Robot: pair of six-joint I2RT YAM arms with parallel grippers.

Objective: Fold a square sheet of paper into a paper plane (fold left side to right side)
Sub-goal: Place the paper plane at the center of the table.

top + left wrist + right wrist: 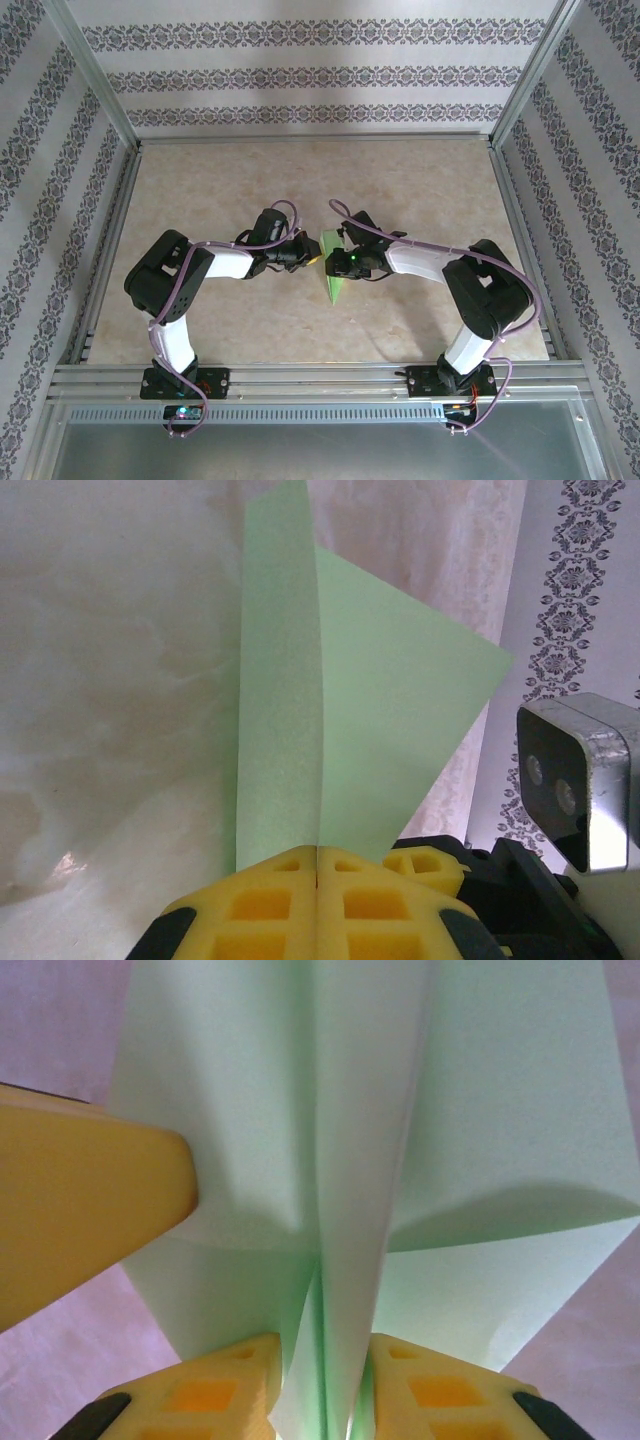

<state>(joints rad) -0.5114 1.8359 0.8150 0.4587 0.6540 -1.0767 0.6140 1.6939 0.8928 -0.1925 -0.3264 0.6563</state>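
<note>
- Top external view: the folded green paper (pixel 333 280) sits at the middle of the tabletop (pixel 200 190), held up between the two arms with its narrow point toward the arm bases. The left fingers (pixel 303 256) meet it from the left and the right fingers (pixel 340 258) from the right.
- Left wrist view: the left fingers (pixel 270 900) are pressed together, pinching the paper's (pixel 390 710) lower edge in their seam. The sheet rises above them with an upright crease. The right arm's silver camera block (pixel 575 780) is just beside it.
- Right wrist view: the right fingers (pixel 220 1395) stand close on either side of the paper's (pixel 500 1110) central folded layers; whether they actually clamp it cannot be told. A left finger (pixel 80 1190) overlaps the left flap.
</note>
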